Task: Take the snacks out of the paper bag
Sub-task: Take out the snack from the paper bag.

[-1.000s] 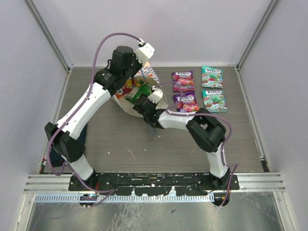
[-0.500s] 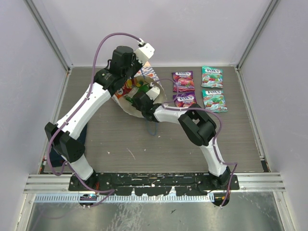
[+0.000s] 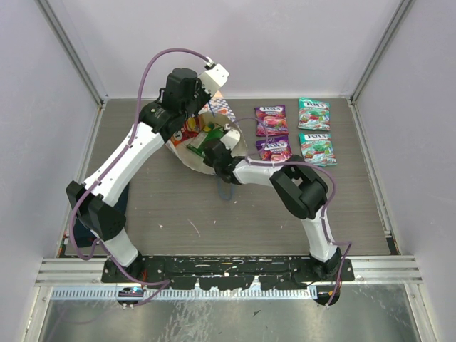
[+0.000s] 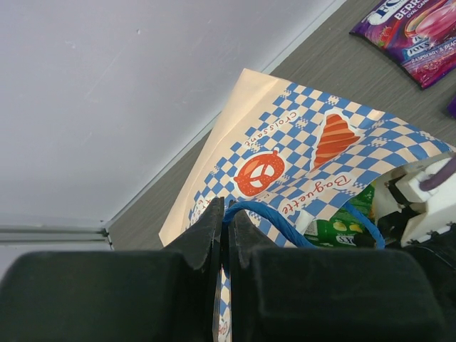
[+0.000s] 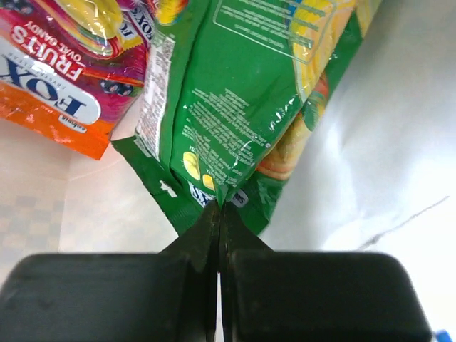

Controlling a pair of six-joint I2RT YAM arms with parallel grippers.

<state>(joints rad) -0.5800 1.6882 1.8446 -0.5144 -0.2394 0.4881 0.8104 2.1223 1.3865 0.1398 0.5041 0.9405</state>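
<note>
Right gripper (image 5: 219, 208), wide a second ago, now snaps tight onto a green packet (image 5: 235, 121) inside the paper bag (image 4: 271, 135). Left wrist view alone shows left gripper (image 4: 226, 208) pinching a blue cord handle (image 4: 267, 217).

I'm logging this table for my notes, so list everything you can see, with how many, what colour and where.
Table: one, grey-brown, under everything.
Paper bag: one, cream with blue checks, far left of centre, on its side.
Cord handles: two seen, blue, on the bag.
Purple packets: two, on the table right of the bag.
Teal packets: two, further right.
Green packets: two, inside the bag.
Orange-red packet: one, inside the bag, beside the green ones.
Dark cloth: one, near left, partly under the left arm.
Left hand: shut on one cord handle.
Right hand: inside the bag, shut on a green packet.
</note>
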